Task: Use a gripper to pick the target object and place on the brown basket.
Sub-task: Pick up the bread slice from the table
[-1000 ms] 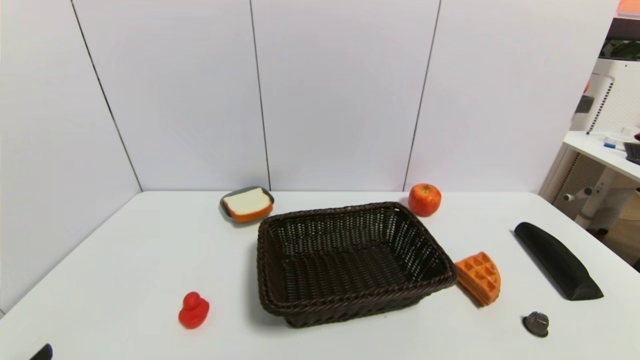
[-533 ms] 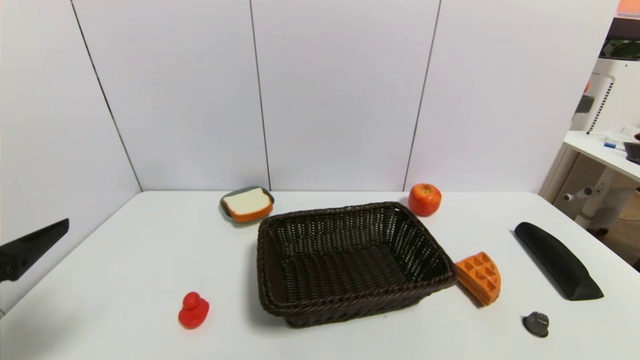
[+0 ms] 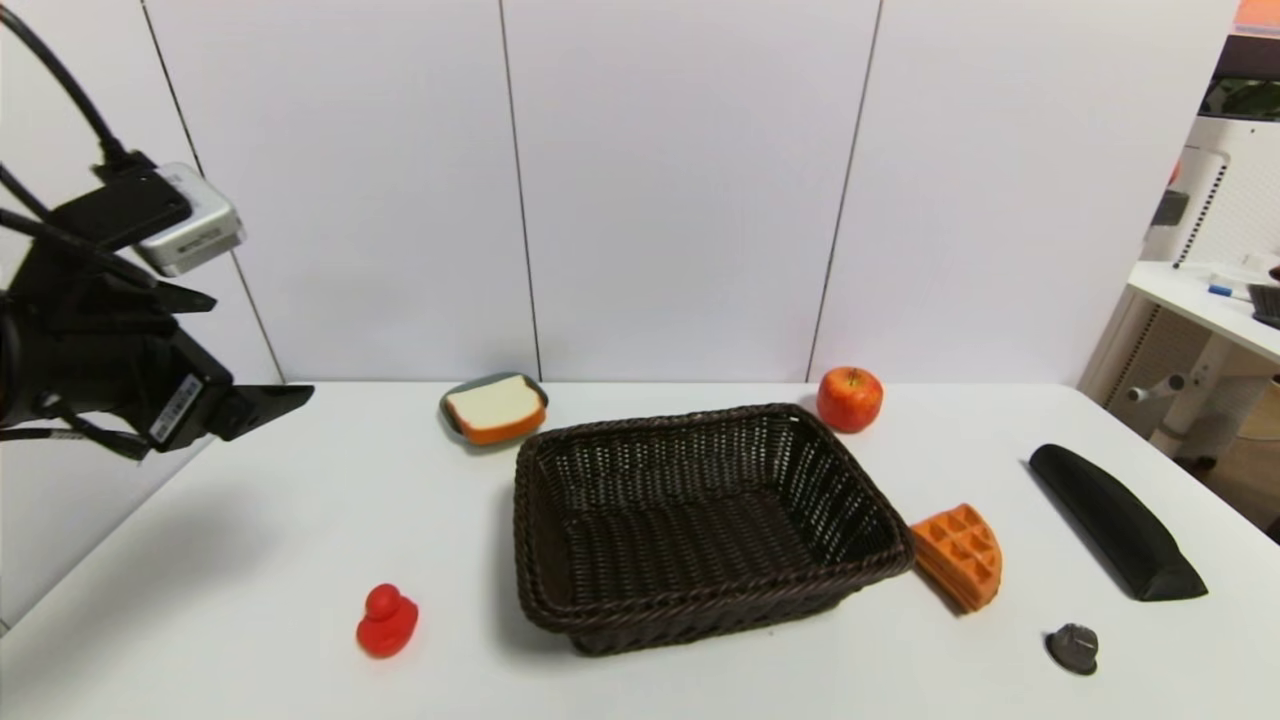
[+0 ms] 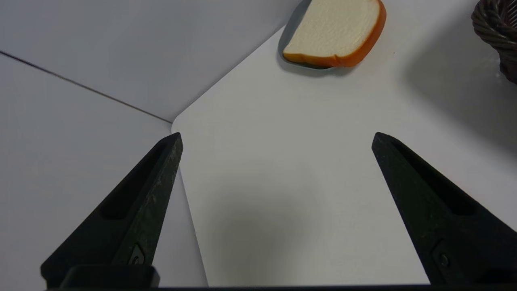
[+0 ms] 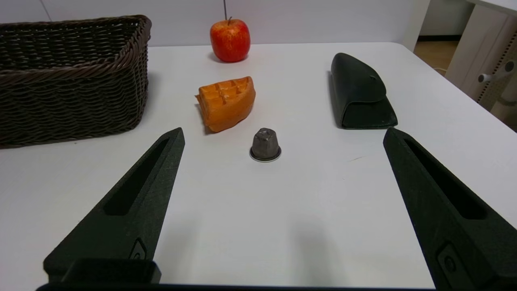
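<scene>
My black left claw (image 4: 276,141) is wide apart, holding nothing. The cream toy bread slice with orange crust (image 3: 495,408) lies on a small grey dish (image 3: 453,413), just beside the big dark brown wicker basket (image 3: 700,600). I should reach forward, drop low and pinch its edges gently.

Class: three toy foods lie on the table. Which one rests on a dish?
The bread slice: it sits on a small grey dish; the apple and waffle wedge lie on bare table.

One toy bread slice (image 3: 494,405) on one small grey dish (image 3: 451,411); one brown wicker basket (image 3: 700,520); one red apple (image 3: 849,399); one orange waffle wedge (image 3: 958,556); one red toy duck (image 3: 387,621); one black glasses case (image 3: 1112,521); one grey coffee capsule (image 3: 1073,647).
</scene>
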